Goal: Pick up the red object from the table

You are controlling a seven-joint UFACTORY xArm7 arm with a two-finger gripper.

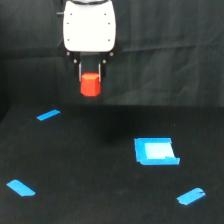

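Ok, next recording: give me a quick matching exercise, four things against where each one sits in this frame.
Things:
1. red object
2. white patch edged with blue tape
3. tool
4. table

Places or states:
A. flat on the table, toward the exterior view's right
B. held up off the table
C. shut on the red block, top centre
D. black surface carrying blue tape strips

Pairs: 1-B, 2-A, 3-C, 4-D

I'm seeing the white arm head (pixel 89 25) getting cut off by the top edge, so nothing above it is showing. The gripper (pixel 90 75) fingers are looking too dark and blurred for me to trace their tips against the red object (pixel 90 85). The white patch edged with blue tape (pixel 156 151), sitting to the right, is glaring too brightly for me to read its inside.
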